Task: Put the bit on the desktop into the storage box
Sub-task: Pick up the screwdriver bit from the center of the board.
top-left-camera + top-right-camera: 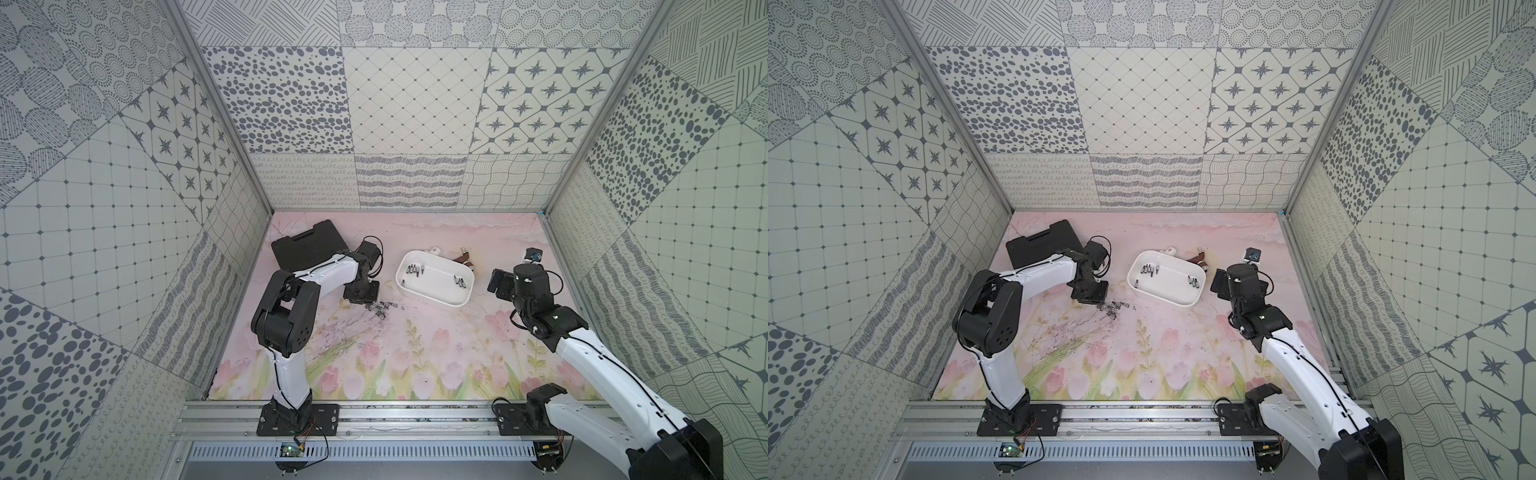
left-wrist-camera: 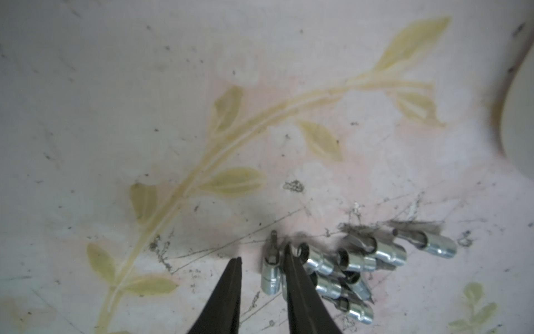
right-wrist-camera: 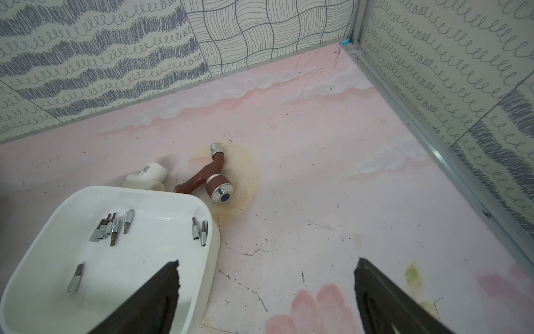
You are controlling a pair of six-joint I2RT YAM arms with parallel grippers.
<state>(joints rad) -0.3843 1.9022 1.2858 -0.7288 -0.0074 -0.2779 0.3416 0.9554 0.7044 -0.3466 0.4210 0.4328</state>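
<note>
shiny cylindrical steel bits (image 2: 326, 264), smooth rounded storage box (image 3: 130, 189)

Blk tool case (image 1: 309, 245), brown faucet (image 3: 215, 180), wht pipe elbow (image 3: 148, 175).

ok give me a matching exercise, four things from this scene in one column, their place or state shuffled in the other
Things:
1 storage box
2 black tool case
3 brown tap
4 right gripper

Place or state:
a open wide, holding nothing
b has several bits inside
c closed, at the far left of the desktop
d lies just beyond the storage box

Pairs: 1-b, 2-c, 3-d, 4-a
</note>
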